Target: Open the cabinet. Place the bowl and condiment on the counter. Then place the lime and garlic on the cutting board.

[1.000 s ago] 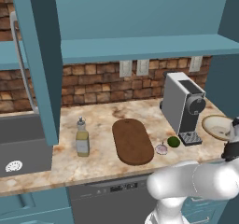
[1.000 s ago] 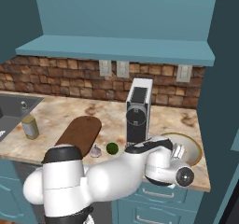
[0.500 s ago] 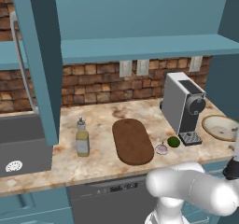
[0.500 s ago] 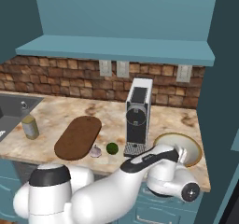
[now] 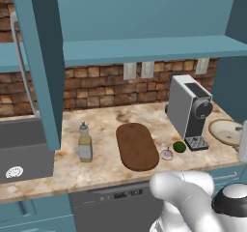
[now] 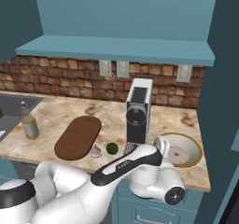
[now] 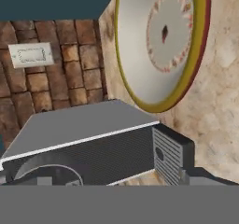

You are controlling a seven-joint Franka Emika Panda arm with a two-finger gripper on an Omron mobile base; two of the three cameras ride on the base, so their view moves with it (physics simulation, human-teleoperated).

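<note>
Item 1, cabinet: teal door swung open at the left of the left base view, long silver handle facing me. I count the opening step as done.

Item 2, counter: marbled beige stone carrying everything below.

Item 3, my arm and gripper: a second ago the white forearm sat higher across both base views; it has since dropped, the wrist now in front of the coffee machine in the right base view. I can see the fingertips at the bottom of the hand view. The jaws have only just sprung from partly closed to as wide as they go, and nothing shows between them, so I take them as wide and empty.

Item 4, bowl: cream inside, brown-yellow rim, sitting flat on the counter to the right of the coffee machine. The hand view looks across the machine's top at it. I judge it freshly let go, so that placement is finished.

Item 5, cutting board: dark oval, bare.

Item 6, condiment: upright on the counter, left of the board.

Item 7, lime: on the stone, off the board's right end.

Item 8, garlic: just beside the lime, nearer the board. These two remain to be moved.
</note>
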